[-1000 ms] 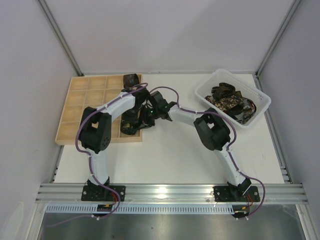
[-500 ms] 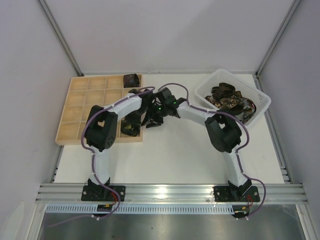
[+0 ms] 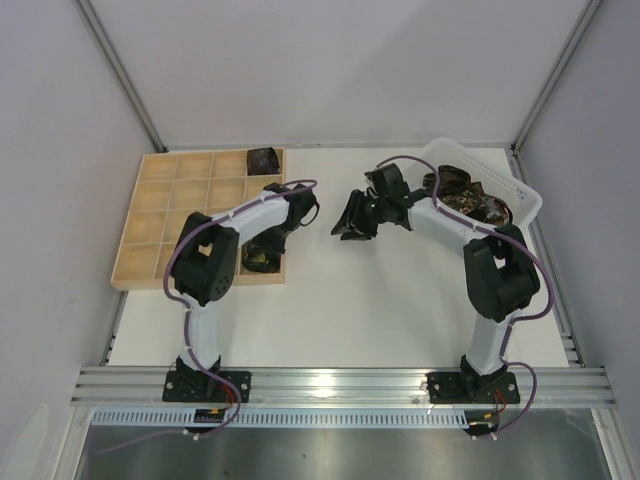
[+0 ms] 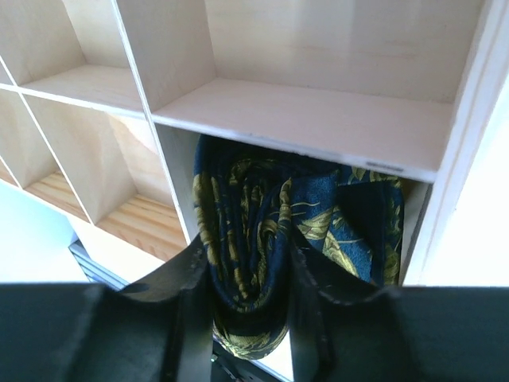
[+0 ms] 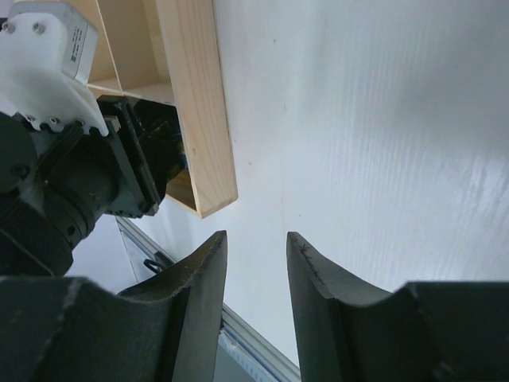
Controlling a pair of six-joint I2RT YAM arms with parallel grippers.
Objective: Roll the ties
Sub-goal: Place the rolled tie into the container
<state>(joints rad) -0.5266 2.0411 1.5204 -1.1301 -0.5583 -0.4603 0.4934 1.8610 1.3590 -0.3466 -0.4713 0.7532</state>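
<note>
Rolled navy tie (image 4: 262, 231), gold-green print, in 5 o'clock corner cell of wooden tray (image 3: 180, 190). L gripper (image 4: 250, 274) part-closed, pinching it from both sides. Second rolled tie (image 3: 263, 158) in 1 o'clock corner cell. R gripper (image 5: 254, 243) parted, empty, over table (image 3: 380, 300), 3 o'clock of tray. Loose ties (image 3: 455, 200) in white basket (image 3: 527, 205), 2 o'clock.

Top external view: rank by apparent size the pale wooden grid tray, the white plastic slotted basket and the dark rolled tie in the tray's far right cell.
1. Pale wooden grid tray, largest.
2. White plastic slotted basket, clearly smaller.
3. Dark rolled tie, smallest, within one tray cell.
</note>
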